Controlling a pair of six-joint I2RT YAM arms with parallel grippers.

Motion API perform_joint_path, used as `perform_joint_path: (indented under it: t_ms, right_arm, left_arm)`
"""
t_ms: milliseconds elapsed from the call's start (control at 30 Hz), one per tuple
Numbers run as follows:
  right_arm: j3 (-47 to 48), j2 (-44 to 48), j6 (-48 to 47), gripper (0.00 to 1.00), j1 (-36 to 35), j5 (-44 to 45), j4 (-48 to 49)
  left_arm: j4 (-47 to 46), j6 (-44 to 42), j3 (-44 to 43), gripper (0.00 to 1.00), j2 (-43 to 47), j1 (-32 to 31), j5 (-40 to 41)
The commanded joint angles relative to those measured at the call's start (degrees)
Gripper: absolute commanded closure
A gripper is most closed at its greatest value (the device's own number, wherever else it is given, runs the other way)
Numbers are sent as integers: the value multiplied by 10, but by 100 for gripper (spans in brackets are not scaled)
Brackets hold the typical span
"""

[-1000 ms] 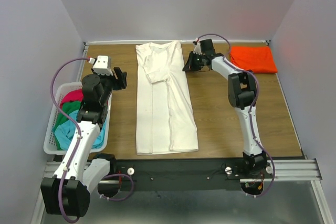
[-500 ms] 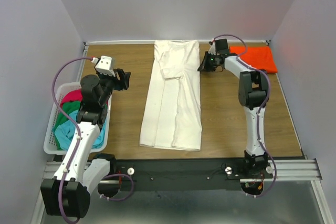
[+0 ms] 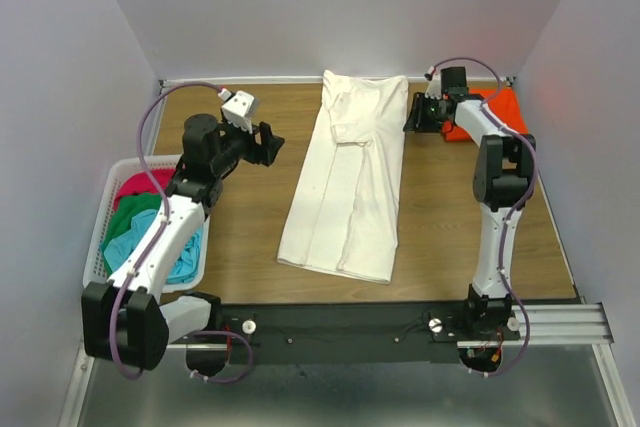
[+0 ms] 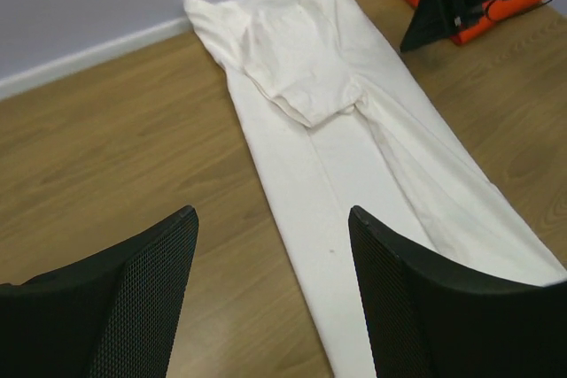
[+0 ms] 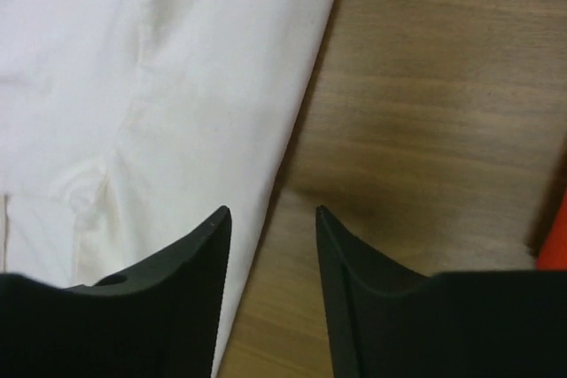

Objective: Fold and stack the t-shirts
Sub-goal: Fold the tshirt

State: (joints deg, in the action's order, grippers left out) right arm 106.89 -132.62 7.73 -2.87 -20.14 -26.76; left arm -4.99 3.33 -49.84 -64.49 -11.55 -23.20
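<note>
Cloth lay in one long strip down the middle of the top view: the cream-white shirt (image 3: 350,187), folded lengthwise, ran from the far edge of the wooden table (image 3: 240,227) at upper centre down to lower centre. It slanted a little to the left toward the bottom. It lay flat on the wood, and a sleeve was folded over its upper part.

The orange shirt (image 3: 505,105) sat folded in the upper right corner of the table, partly hidden behind the right arm. The right gripper (image 3: 415,117) was in the upper right of the frame, between the upper right edge of the cream-white shirt and the orange shirt. In its wrist view its two fingers stood apart with nothing between them. They pointed down at the shirt's edge and bare wood, and a sliver of orange showed at the right border. Whether the tips touched the cloth could not be told.

The left gripper (image 3: 268,142) hung at upper left of centre, well apart from the cream-white shirt, with bare wood between them. Its wrist view showed its fingers spread wide and empty.

At the left edge of the top view stood a white basket (image 3: 95,257). It held a crimson shirt (image 3: 140,187) toward the top, a green shirt (image 3: 135,217) in the middle and a light blue shirt (image 3: 120,252) lowest, all bundled loosely.
</note>
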Motion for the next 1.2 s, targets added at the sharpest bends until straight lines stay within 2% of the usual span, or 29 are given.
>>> perform_joint_path:
  t_ms: [0,67,167,267,433,567,700,767,800,833,900,1167]
  right_arm:
    - [-52,97,-109,47,1,-66,-56]
    - [-85,134,-150,47,1,-110,-73]
    - [-190,212,-229,46,0,-193,-86]
    - [-245,292,-280,46,-7,-222,-97]
    - [-340,390,-292,45,-8,-241,-95]
    - [-381,423,-298,44,-8,-250,-95]
    - [-401,466,-307,43,-9,-253,-96]
    - [-404,478,-309,43,-9,-255,-96]
    - [-406,483,-309,43,-9,-254,-96]
    - [-407,493,-309,43,-9,-255,-97]
    - [-410,509,-312,43,-9,-253,-97]
    - [-434,551,-359,43,-8,-274,-126]
  left_arm:
    - [125,85,-25,24,-44,-11,4]
    - [140,126,11,24,-42,-24,28]
    - [164,172,63,24,-61,-39,57]
    - [175,199,102,27,-85,-47,64]
    - [178,221,93,32,-143,-90,61]
    - [172,220,91,33,-197,-101,69]
    - [169,213,92,50,-279,-121,32]
    - [166,214,92,58,-290,-134,26]
    - [163,216,94,64,-293,-144,19]
    - [158,224,101,79,-295,-148,5]
    - [156,230,108,91,-286,-166,-1]
    - [134,326,172,94,-192,-241,-17]
